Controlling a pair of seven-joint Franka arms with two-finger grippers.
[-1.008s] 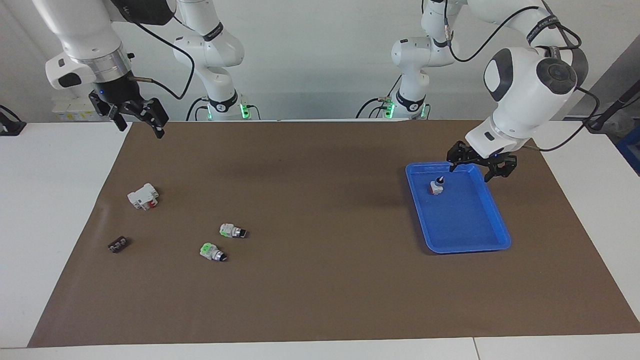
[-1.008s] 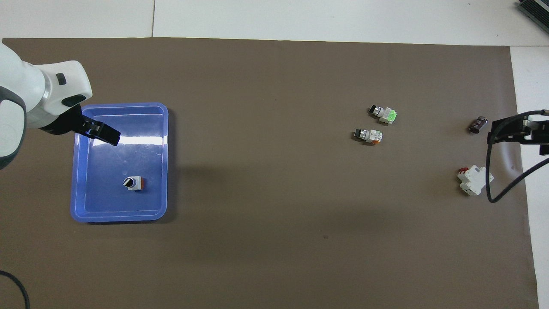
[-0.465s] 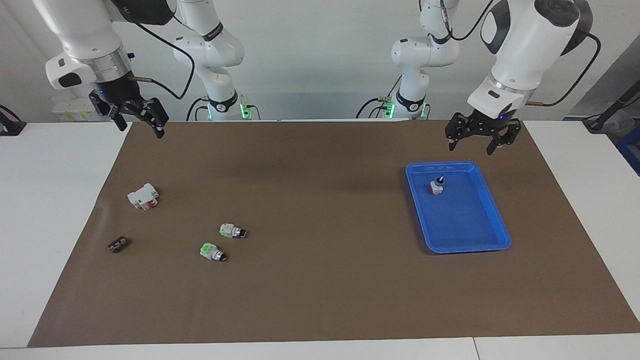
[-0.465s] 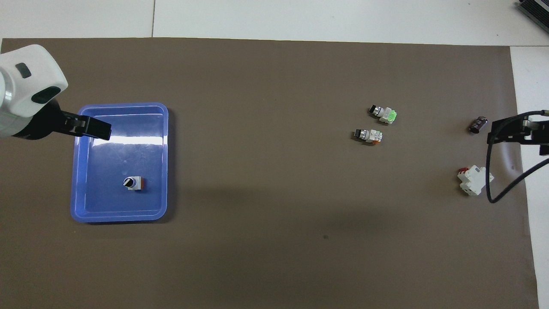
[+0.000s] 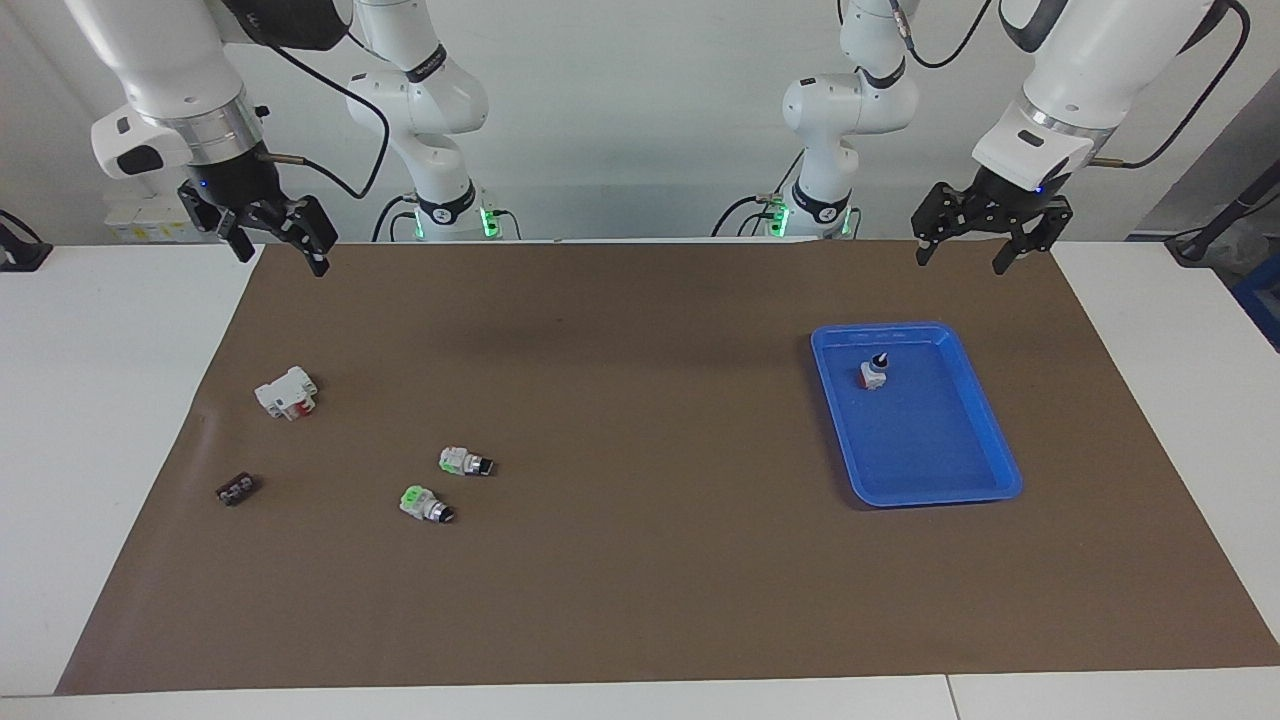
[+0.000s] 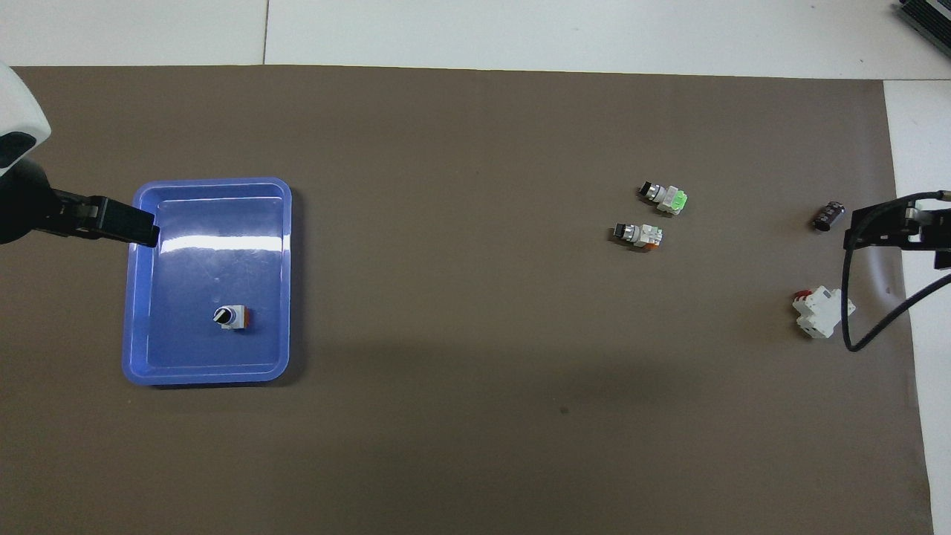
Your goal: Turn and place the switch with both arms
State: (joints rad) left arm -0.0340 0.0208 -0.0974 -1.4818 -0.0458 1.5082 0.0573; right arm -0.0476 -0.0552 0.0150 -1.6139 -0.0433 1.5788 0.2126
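Switch [image 5: 874, 374] stands upright in blue tray [image 5: 975, 480]; no writing legible.

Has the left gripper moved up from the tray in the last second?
Yes. The left gripper, open and empty, has risen almost straight up from above the middle of the blue tray. The switch stays upright in the tray.

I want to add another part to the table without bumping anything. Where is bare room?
The brown mat is bare between the blue tray and the two loose switches, and along its edge farthest from the robots. It is crowded toward the right arm's end: those switches, a white breaker, a small dark part. The tray holds the switch, standing.
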